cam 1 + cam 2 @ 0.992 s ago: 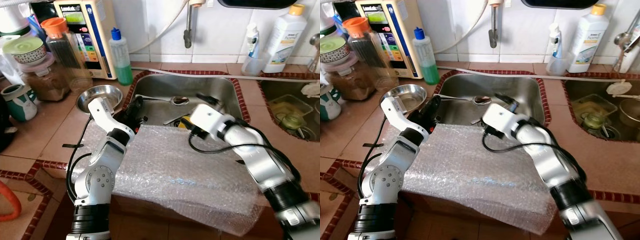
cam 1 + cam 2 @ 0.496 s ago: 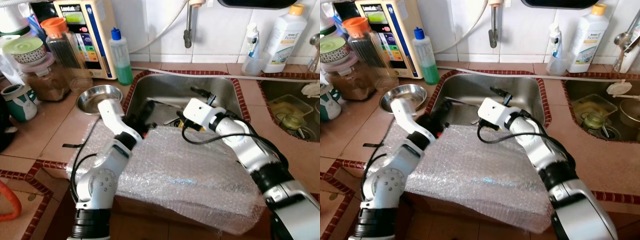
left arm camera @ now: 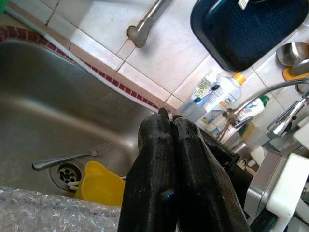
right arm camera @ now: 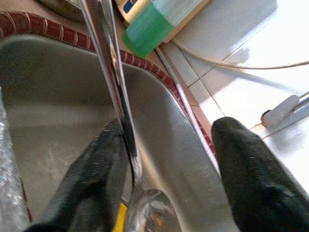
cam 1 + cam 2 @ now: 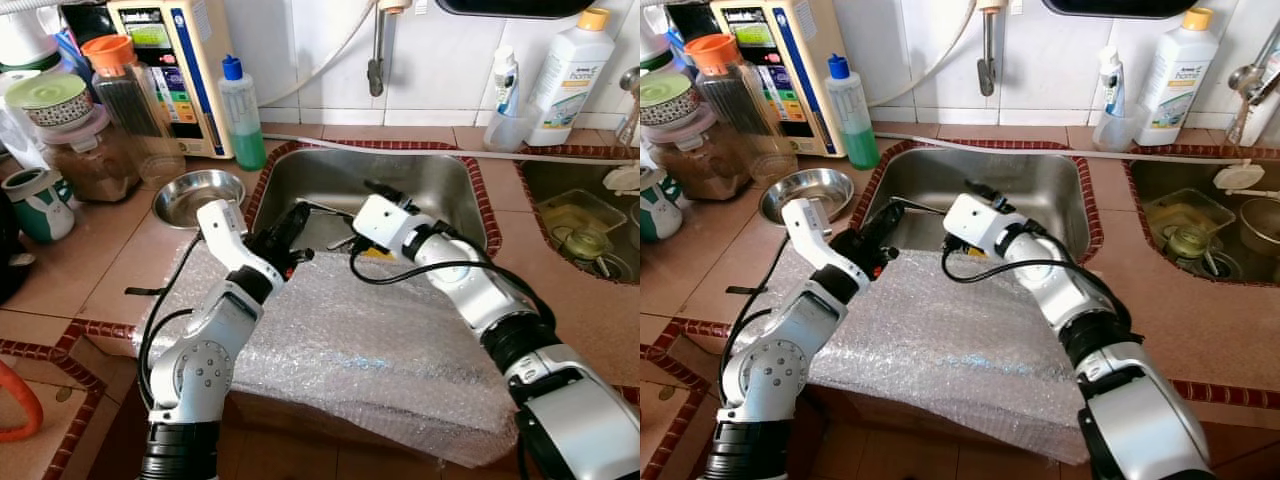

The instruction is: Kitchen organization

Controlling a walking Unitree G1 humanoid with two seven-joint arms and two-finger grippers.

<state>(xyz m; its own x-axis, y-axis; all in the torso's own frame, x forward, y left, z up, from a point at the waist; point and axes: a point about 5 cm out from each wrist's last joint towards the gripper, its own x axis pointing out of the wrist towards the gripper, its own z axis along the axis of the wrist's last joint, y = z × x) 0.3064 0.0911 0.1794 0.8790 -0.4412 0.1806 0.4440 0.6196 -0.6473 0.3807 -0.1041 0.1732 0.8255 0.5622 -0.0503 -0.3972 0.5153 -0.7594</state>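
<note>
The sheet of bubble wrap (image 5: 370,340) hides the near part of the sink (image 5: 440,180), the yellow cup (image 3: 102,183) shows only in part behind the left tool (image 3: 166,121), and the spoon (image 4: 116,96) runs off the right wrist view's edge.

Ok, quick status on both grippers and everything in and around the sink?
Left gripper: shut on the spoon.
Right gripper: open, spoon handle between its fingers.
Fork: flat on the sink bottom.
Yellow cup: in the sink, by the drain.
Steel bowl: upright, empty.
Green bottle: upright, capped.
Bubble wrap: spread over the sink's front edge.
</note>
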